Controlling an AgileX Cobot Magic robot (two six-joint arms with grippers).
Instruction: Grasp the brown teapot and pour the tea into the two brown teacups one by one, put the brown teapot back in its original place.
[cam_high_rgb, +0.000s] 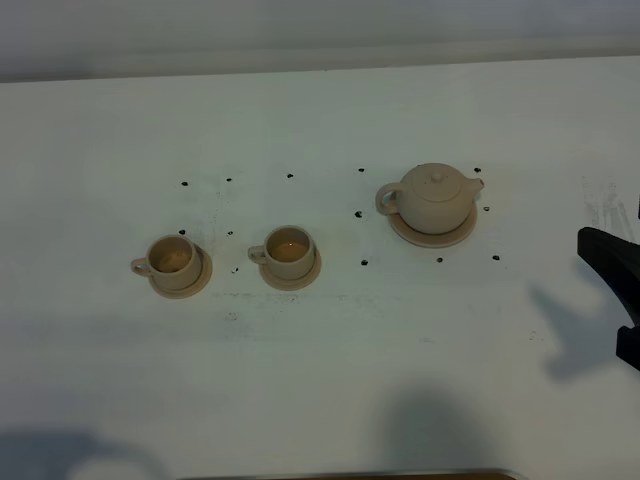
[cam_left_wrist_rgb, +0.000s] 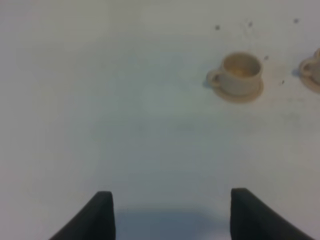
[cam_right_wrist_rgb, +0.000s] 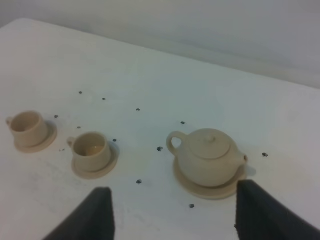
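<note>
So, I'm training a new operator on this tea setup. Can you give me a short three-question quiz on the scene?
1. True or false: the squat pale tan ceramic teapot stands on its wide round tan saucer.
2. In the high view, the teapot's loop handle points: A) toward the two small tan ceramic cups, B) away from them.
3. Fill in: the right pincer has its jaws ___.
Key: 1 true; 2 A; 3 open.

The teapot (cam_high_rgb: 432, 199) is sitting on the wide saucer (cam_high_rgb: 442, 239) at right; the middle teacup (cam_high_rgb: 290, 250) and left teacup (cam_high_rgb: 171, 260) are resting on 2 small saucers (cam_high_rgb: 302, 282).
</note>
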